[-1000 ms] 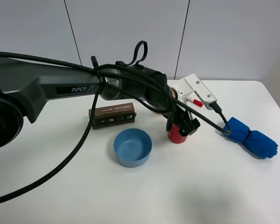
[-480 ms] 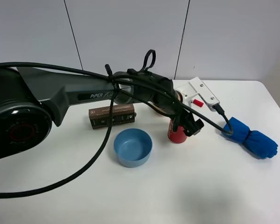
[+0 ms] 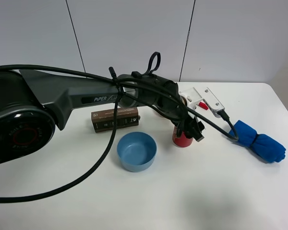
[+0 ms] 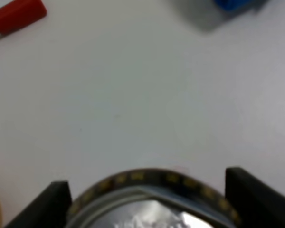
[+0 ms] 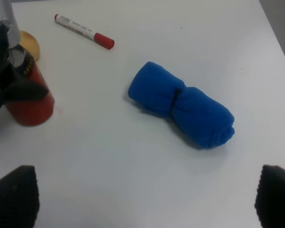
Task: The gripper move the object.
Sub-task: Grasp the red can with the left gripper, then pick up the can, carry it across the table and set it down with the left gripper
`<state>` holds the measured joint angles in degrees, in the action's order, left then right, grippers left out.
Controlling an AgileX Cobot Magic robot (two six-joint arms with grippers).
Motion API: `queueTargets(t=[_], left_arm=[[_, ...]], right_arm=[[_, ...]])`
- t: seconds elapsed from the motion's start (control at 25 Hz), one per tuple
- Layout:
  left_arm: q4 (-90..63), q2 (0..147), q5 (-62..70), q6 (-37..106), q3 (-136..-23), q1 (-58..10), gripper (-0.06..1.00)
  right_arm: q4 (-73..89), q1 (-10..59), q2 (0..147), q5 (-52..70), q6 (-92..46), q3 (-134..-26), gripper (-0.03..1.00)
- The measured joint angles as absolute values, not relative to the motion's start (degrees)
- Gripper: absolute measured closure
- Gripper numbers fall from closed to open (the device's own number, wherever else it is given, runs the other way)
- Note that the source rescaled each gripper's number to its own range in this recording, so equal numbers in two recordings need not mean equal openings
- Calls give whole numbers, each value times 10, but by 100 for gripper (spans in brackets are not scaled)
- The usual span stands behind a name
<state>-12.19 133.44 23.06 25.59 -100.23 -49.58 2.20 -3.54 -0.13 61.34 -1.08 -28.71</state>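
Note:
The red drink can (image 3: 182, 140) stands upright on the white table, right of the blue bowl. My left gripper (image 3: 186, 128) reaches across from the left and sits down over the can's top. In the left wrist view the can's silver top and dark band (image 4: 147, 213) fill the space between the two black fingertips (image 4: 52, 202), which touch its sides. The right wrist view shows the can (image 5: 31, 97) with the black jaws on it. My right gripper (image 5: 142, 199) is open and empty, its fingertips wide apart above the table.
A blue bowl (image 3: 137, 151) sits left of the can. A brown box (image 3: 115, 118) lies behind the bowl. A rolled blue cloth (image 3: 257, 140) lies at the right. A red-capped marker (image 5: 84, 32) and a tan round thing (image 5: 29, 43) lie behind the can.
The left arm was already reaching in from the left and its gripper has shifted slightly down over the can's top. The can has stayed in place.

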Motion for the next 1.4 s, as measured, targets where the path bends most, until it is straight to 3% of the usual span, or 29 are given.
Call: queueTargets(t=[0.32,0.52,0.92,1.4], left_arm=[[-122,1333,257,256,-1005,-496,93],[-120,1308,348,250,-1013,-496,93],[-99,1162,449,237,-1049,-492,93],[-39,1101,564,188,-1049,-385,93]], right_arm=[[22,-35,-1,613,-11,-287,-3],[22,-35,-1,613,-11,-287,-3],[22,-35,-1,613,-11,-287,-3],[22,-35,-1,613,-11,-287,-3]])
